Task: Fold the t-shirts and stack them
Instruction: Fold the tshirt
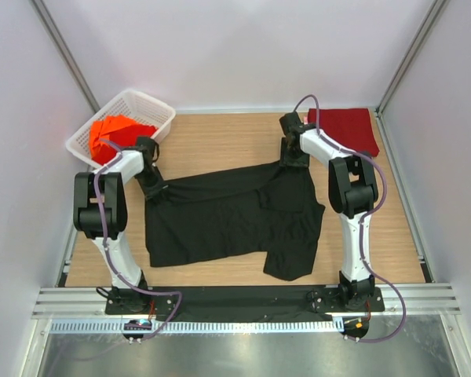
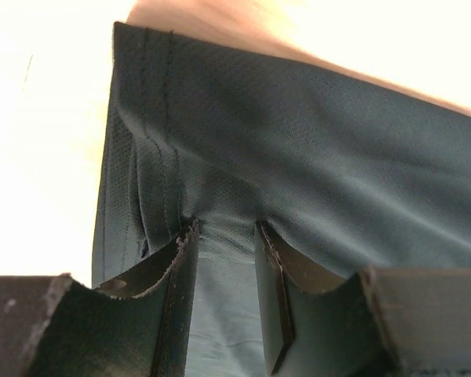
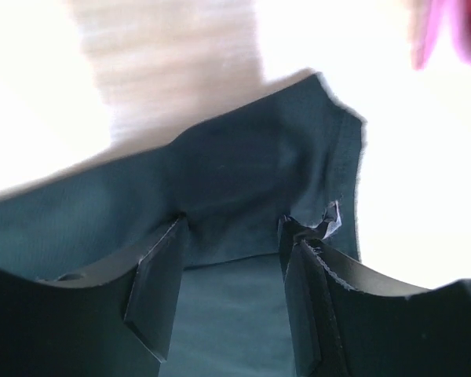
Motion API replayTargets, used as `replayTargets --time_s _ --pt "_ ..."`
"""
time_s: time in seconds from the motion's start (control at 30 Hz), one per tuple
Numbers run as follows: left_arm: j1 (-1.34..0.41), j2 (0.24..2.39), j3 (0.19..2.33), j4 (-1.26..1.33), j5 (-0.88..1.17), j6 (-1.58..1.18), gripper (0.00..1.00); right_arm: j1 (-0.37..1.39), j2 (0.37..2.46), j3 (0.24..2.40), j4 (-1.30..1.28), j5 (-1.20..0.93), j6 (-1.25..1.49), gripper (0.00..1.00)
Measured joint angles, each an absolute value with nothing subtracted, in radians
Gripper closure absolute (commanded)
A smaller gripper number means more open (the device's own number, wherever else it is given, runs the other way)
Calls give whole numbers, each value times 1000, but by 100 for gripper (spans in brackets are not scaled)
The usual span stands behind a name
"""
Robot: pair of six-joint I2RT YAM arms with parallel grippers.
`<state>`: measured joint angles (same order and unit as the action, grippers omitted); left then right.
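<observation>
Nearest the near edge of the table (image 1: 220, 133): black t-shirt (image 1: 220, 220), spread open over the middle, one flap reaching toward the near edge right of centre. At its far-left corner, left gripper (image 1: 155, 188), tips down on the cloth. From the top, jaws too small to read. From the left wrist, seen parted a moderate way, stitched hem running away from the left of the two fingertips (image 2: 180, 267), cloth puckered into pleats beside one of them, more cloth showing in the gap. At the shirt's far-right corner, right gripper (image 1: 293, 157), likewise down on the cloth. From the right wrist, blurred: jaws apart, a shirt corner standing up past them, a bit of edge caught at one tip. Farther back: in the far-left corner a white lattice basket (image 1: 153, 106) holding orange-red t-shirts (image 1: 114, 133); in the far-right corner a dark red t-shirt (image 1: 345, 129), folded flat, a small gap from the black one.
</observation>
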<state>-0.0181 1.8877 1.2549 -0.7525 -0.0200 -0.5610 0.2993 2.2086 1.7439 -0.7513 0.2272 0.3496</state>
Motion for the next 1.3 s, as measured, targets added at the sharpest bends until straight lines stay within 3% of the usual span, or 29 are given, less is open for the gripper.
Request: replayTargets --time_s 0.27,0.6,0.97,1.3 --pt "-37 2009 1435 -851 -41 -537 63 289 2363 1989 -734 253 344 43" --pt "-42 1948 1424 -838 -24 -537 45 286 2389 2080 -803 223 354 37" --pt "-18 1511 1239 -748 25 -549 40 303 2043 1963 -899 191 357 34" --pt "-18 1305 1047 -756 128 -553 44 307 1792 1636 -907 102 359 35"
